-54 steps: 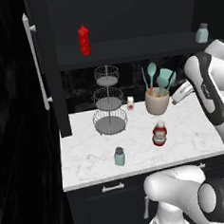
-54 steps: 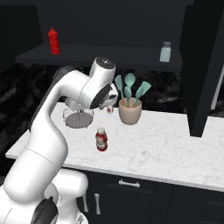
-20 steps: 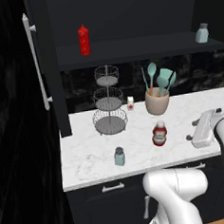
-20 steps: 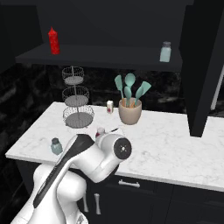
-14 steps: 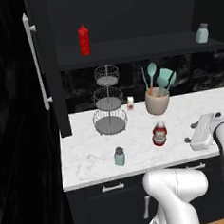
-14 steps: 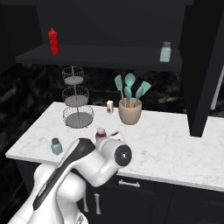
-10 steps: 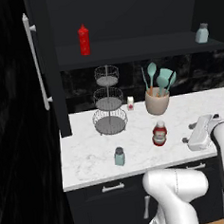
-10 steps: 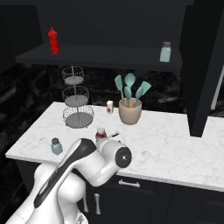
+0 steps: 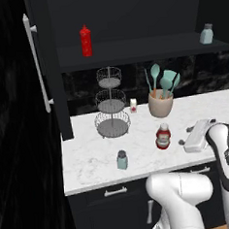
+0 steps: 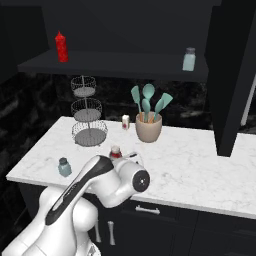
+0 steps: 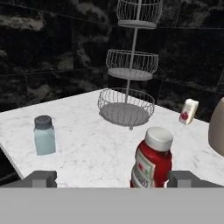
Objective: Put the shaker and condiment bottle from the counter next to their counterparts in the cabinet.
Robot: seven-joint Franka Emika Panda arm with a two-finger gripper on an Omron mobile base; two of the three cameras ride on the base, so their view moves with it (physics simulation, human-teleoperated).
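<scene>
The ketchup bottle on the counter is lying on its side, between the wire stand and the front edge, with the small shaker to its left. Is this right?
Not quite. The ketchup bottle is standing upright, cap on top, as the left base view and the hand view show. The rest holds: it is on the counter, between the wire stand and the front edge, with the small shaker to its left.

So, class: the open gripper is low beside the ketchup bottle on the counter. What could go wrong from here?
1. The gripper could tip the upright condiment bottle, which stands off-centre toward one fingertip.
2. A sweep could hit the wire tiered stand behind.
3. The shaker nearby could get knocked.
</scene>
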